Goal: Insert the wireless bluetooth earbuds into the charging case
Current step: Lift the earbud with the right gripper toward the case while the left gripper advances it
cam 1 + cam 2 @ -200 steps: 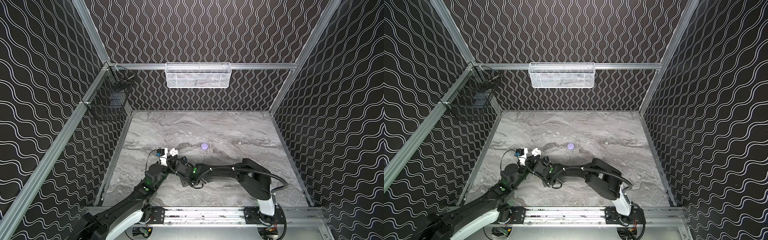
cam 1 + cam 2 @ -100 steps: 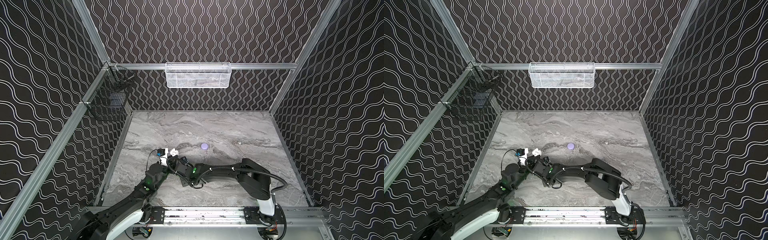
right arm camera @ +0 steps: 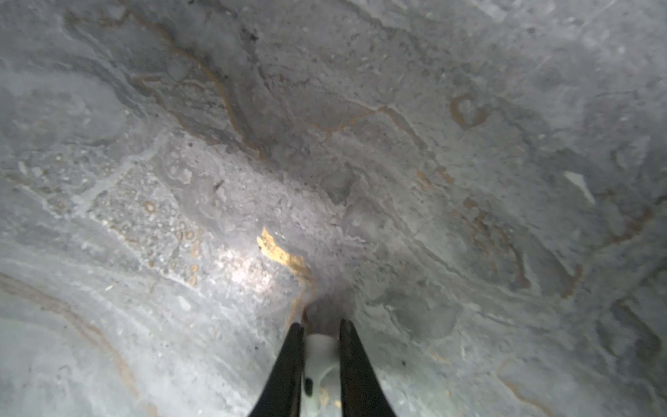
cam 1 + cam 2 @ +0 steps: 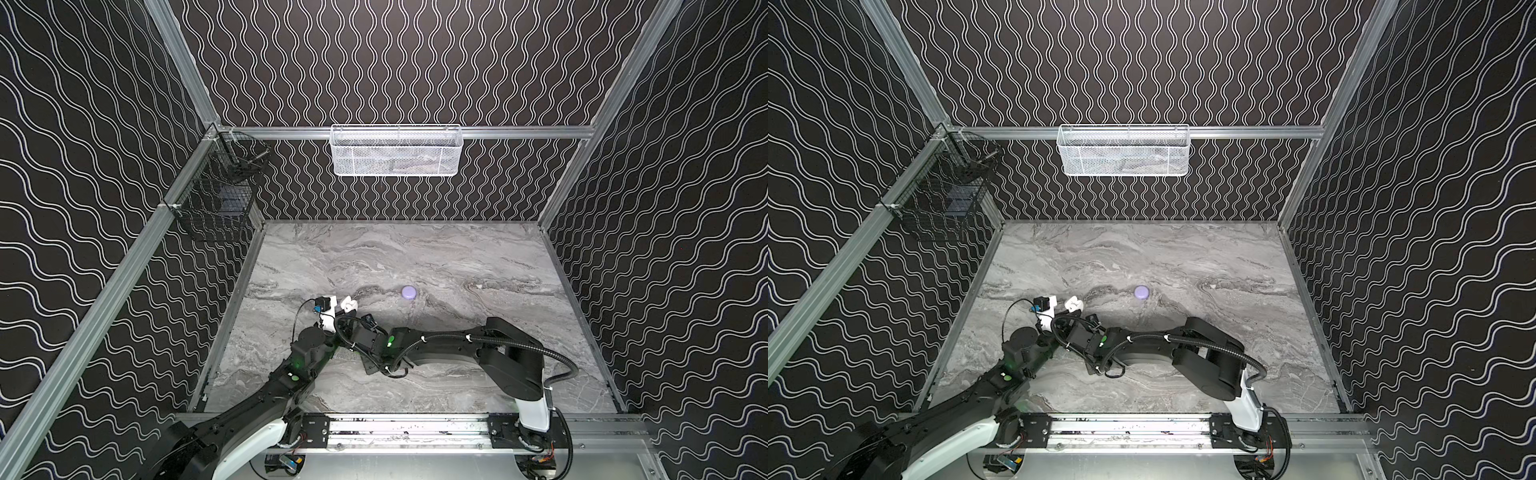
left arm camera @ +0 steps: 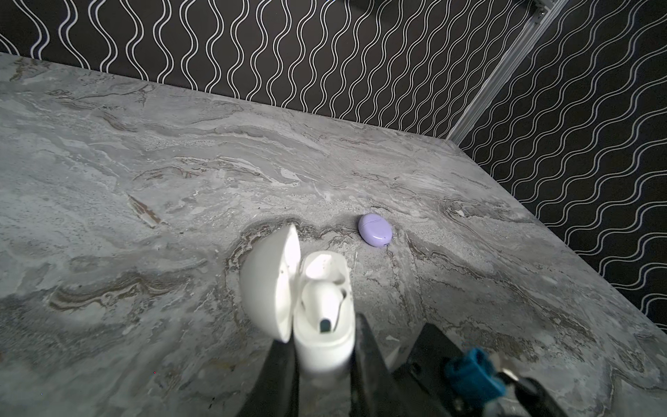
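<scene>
**Both end effectors loaded over a nearly bare desk**

Black walls with white wavy lines close in a grey marbled desk (image 4: 457, 257). A white mesh basket (image 4: 396, 150) hangs on the back rail and a black wire basket (image 4: 220, 199) on the left wall, both well clear of the arms.

The left end effector (image 5: 323, 350) is clamped on the base of the white charging case (image 5: 325, 325) and holds it above the desk on the left side. The lid (image 5: 270, 285) is swung open to one side. A seated earbud (image 5: 325, 299), white, fills one cavity, and the cavity beyond it looks empty.

The right arm reaches across the middle, its wrist just beside the left one. The right end effector (image 3: 320, 325) is pinched on a white earbud (image 3: 321, 350) low over the marble. Whether that earbud touches the desk cannot be told.

A closed lavender case (image 4: 408, 291) lies flat on the desk beyond the white case, apart from it, with only bare marble between them. In the left wrist view a dark part with a blue plug (image 5: 472, 372) crowds in beside the held case; what it belongs to cannot be told.
</scene>
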Controlling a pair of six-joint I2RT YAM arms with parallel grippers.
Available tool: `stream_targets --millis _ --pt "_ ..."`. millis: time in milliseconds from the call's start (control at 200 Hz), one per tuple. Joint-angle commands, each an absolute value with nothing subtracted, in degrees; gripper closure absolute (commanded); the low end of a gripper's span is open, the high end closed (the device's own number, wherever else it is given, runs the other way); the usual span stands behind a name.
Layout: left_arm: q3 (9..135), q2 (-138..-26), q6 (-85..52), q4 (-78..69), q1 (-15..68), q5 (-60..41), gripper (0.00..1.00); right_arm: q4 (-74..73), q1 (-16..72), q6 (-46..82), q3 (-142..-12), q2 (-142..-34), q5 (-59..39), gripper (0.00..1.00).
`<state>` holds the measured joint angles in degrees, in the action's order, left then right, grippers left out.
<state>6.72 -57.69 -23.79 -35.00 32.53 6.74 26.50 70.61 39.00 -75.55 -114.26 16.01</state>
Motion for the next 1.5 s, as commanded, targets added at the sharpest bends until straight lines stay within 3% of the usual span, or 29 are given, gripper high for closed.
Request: stream_targets --millis 0,916,1496 --pt "7.1 -58.1 -23.0 -37.6 32.5 5.1 1.00 25.7 70.8 40.1 -74.1 -112.1 18.6 0.82" --pt "7.7 -66.3 -22.8 -49.4 32.5 -6.4 1.00 25.3 70.6 42.4 -67.4 -101.5 26.5 0.86" --pt "8.6 -72.2 -24.0 -56.8 32.5 -14.1 1.00 24.6 70.6 43.1 -60.6 -87.1 36.1 0.89"
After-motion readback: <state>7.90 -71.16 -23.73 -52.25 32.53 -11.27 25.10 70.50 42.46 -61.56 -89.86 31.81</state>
